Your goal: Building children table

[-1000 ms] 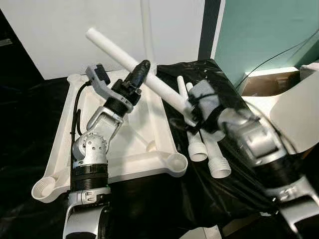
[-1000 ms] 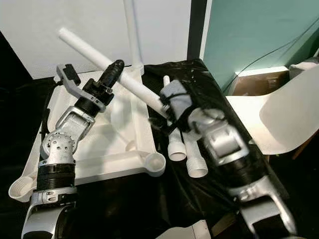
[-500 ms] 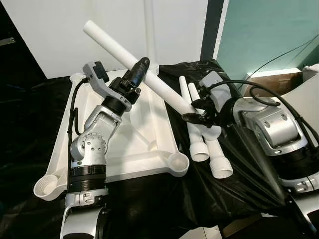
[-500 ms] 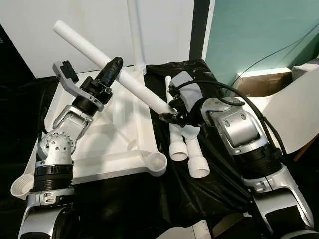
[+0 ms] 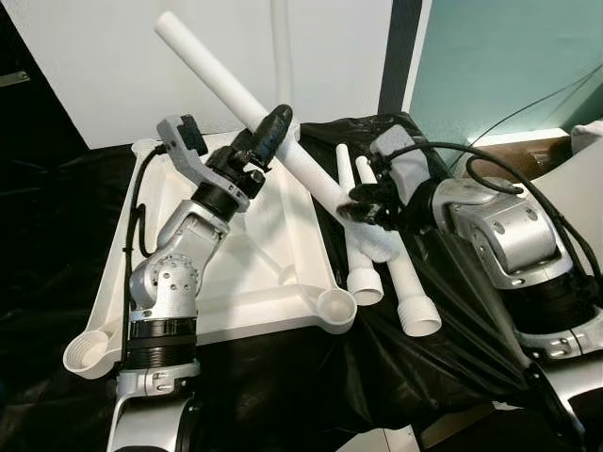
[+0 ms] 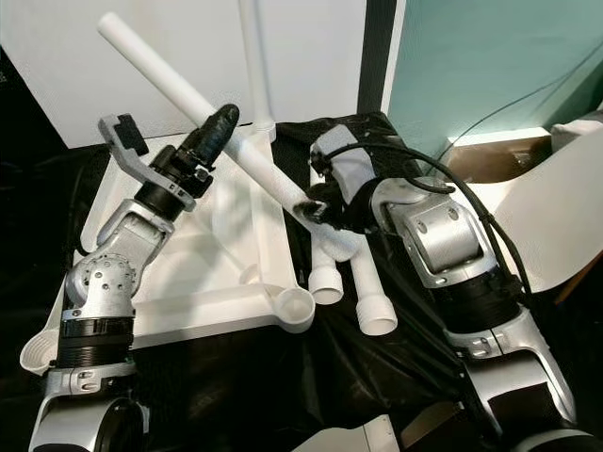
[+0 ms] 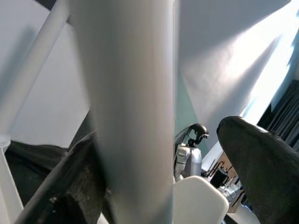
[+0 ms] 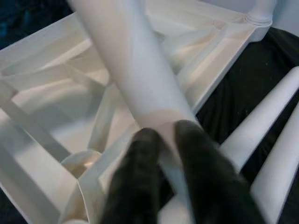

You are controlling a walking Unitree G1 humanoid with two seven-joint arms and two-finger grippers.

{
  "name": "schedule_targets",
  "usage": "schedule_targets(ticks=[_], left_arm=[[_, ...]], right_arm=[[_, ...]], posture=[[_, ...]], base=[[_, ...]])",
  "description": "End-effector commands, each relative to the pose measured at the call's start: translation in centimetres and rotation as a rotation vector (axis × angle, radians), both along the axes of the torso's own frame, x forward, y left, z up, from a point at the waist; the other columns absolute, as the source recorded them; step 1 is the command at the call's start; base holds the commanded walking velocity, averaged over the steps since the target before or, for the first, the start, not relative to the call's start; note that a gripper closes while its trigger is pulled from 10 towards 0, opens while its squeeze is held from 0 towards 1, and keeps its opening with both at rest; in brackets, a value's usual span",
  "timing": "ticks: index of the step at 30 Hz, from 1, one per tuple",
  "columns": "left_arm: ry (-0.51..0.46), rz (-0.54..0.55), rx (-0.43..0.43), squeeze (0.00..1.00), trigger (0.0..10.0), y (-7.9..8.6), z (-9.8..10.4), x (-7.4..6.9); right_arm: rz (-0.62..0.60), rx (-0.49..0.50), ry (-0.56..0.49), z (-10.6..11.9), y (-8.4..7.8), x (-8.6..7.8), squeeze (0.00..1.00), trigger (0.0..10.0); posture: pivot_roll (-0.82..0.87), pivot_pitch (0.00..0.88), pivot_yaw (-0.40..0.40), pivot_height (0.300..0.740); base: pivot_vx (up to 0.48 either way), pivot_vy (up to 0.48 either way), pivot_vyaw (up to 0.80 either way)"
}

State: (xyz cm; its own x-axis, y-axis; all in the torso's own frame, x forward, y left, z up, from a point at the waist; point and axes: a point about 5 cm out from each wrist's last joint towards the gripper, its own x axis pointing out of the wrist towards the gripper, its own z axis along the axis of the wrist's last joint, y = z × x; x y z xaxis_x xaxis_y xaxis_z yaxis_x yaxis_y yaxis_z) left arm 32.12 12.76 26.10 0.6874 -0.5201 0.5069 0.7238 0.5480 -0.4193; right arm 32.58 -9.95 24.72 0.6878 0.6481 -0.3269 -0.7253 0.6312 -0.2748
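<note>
A long white table leg (image 5: 240,94) is held in the air, tilted, above the upturned white table top (image 5: 273,235), which lies on a black sheet (image 5: 415,348). The left gripper (image 5: 268,132) is open around the middle of the leg; in the left wrist view the tube (image 7: 126,107) is seen between the two black fingers (image 7: 261,168), with a gap to the right one. The right gripper (image 6: 311,209) is closed on the lower end of the same leg, close to the right edge of the table top. In the right wrist view its fingertips (image 8: 145,154) are pressed on the end of the tube (image 8: 140,88).

The leg is held by the right gripper alone. The table top is laid with its ribs upward so that the round corner sockets are open for the legs. One leg (image 5: 280,61) is already standing upright in the far right corner. The near right socket (image 5: 336,306) and the near left socket (image 5: 87,353) are still without legs.

Two more legs (image 5: 396,273) are lying on the black sheet just beside the right edge of the table top, with their wider ends toward the robot. They are likely kept there to be within reach for the later steps.
</note>
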Motion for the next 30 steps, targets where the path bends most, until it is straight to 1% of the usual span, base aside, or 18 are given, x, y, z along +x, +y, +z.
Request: schedule_targets(ticks=[1, 3, 4, 5, 6, 7, 8, 11, 15, 16, 17, 18, 19, 21, 23, 24, 28, 30], left_arm=[[-0.189, -0.241, 0.043, 0.00, 10.0, -0.6, 0.5, -1.9], [-0.193, -0.360, 0.189, 0.00, 10.0, -0.2, -0.9, -3.6], [-0.193, -0.360, 0.189, 0.00, 10.0, -0.2, -0.9, -3.6], [-0.172, -0.402, 0.267, 0.00, 10.0, 0.0, -2.0, -4.3], [-0.143, -0.428, 0.336, 0.00, 10.0, 0.2, -3.2, -4.7], [-0.143, -0.428, 0.336, 0.00, 10.0, 0.2, -3.2, -4.7], [-0.108, -0.453, 0.414, 0.00, 10.0, 0.5, -4.6, -5.2], [-0.086, -0.471, 0.463, 0.00, 10.0, 0.6, -5.6, -5.5], [-0.001, -0.449, 0.577, 0.00, 10.0, 1.0, -8.2, -5.6], [0.026, -0.418, 0.594, 0.00, 10.0, 1.0, -9.0, -5.3], [0.026, -0.418, 0.594, 0.00, 10.0, 1.0, -9.0, -5.3], [0.040, -0.383, 0.592, 0.00, 10.0, 0.7, -9.3, -5.0], [0.040, -0.383, 0.592, 0.00, 10.0, 0.7, -9.3, -5.0], [0.039, -0.333, 0.561, 0.00, 10.0, 0.3, -8.7, -4.5], [0.039, -0.333, 0.561, 0.00, 10.0, 0.3, -8.7, -4.5], [0.037, -0.317, 0.550, 0.00, 10.0, 0.3, -8.4, -4.3], [0.031, -0.285, 0.545, 0.00, 10.0, 0.4, -8.1, -4.1], [0.028, -0.257, 0.542, 0.00, 10.0, 0.4, -8.1, -3.9]], right_arm=[[-0.007, 0.030, -0.034, 0.6, 0.4, 0.2, 0.00, 0.0], [0.007, 0.091, -0.067, 1.3, 1.3, 0.0, 0.00, 0.0], [0.007, 0.091, -0.067, 1.3, 1.3, 0.0, 0.00, 0.0], [0.032, 0.121, -0.076, 1.6, 1.7, -0.4, 0.00, 3.4], [0.056, 0.144, -0.080, 1.8, 1.9, -0.8, 0.00, 9.1], [0.056, 0.144, -0.080, 1.8, 1.9, -0.8, 0.00, 9.1], [0.075, 0.164, -0.085, 2.0, 2.1, -1.1, 0.00, 10.0], [0.085, 0.176, -0.087, 2.1, 2.2, -1.3, 0.00, 10.0], [0.076, 0.181, -0.058, 1.1, 1.9, -1.3, 0.00, 10.0], [0.042, 0.142, -0.025, -0.5, 1.5, -0.8, 0.00, 10.0], [0.042, 0.142, -0.025, -0.5, 1.5, -0.8, 0.00, 10.0], [0.011, 0.077, -0.016, -2.4, 0.9, -0.3, 0.00, 10.0], [0.011, 0.077, -0.016, -2.4, 0.9, -0.3, 0.00, 10.0], [-0.019, -0.087, -0.078, -5.0, 0.0, 0.0, 0.00, 10.0], [-0.019, -0.087, -0.078, -5.0, 0.0, 0.0, 0.00, 10.0], [-0.014, -0.123, -0.111, -5.3, -0.1, 0.0, 1.00, 10.0], [-0.017, -0.127, -0.128, -5.3, 0.0, 0.0, 1.00, 10.0], [-0.014, -0.174, -0.158, -6.1, 0.0, 0.0, 1.00, 10.0]], posture=[[-0.04, 0.000, 0.052, 0.740], [-0.03, 0.000, 0.053, 0.740], [-0.03, 0.000, 0.053, 0.740], [-0.03, 0.000, 0.053, 0.740], [-0.03, 0.000, 0.054, 0.740], [-0.03, 0.000, 0.054, 0.740], [-0.03, 0.000, 0.055, 0.740], [-0.03, 0.000, 0.055, 0.740], [-0.03, 0.000, 0.060, 0.740], [-0.03, 0.000, 0.063, 0.740], [-0.03, 0.000, 0.063, 0.740], [-0.03, 0.000, 0.064, 0.740], [-0.03, 0.000, 0.064, 0.740], [-0.03, 0.000, 0.064, 0.740], [-0.03, 0.000, 0.064, 0.740], [-0.03, 0.000, 0.064, 0.740], [-0.04, 0.000, 0.064, 0.740], [-0.04, 0.000, 0.062, 0.740]], base=[[0.000, 0.000, 0.00], [0.000, 0.000, 0.00], [0.000, 0.000, 0.00], [0.000, 0.000, 0.00], [0.000, 0.000, 0.00], [0.000, 0.000, 0.00], [0.000, 0.000, 0.00], [0.000, 0.000, 0.00], [0.000, 0.000, 0.00], [0.000, 0.000, 0.00], [0.000, 0.000, 0.00], [0.000, 0.000, 0.00], [0.000, 0.000, 0.00], [0.000, 0.000, 0.00], [0.000, 0.000, 0.00], [0.000, 0.000, 0.00], [0.000, 0.000, 0.00], [0.000, 0.000, 0.00]])
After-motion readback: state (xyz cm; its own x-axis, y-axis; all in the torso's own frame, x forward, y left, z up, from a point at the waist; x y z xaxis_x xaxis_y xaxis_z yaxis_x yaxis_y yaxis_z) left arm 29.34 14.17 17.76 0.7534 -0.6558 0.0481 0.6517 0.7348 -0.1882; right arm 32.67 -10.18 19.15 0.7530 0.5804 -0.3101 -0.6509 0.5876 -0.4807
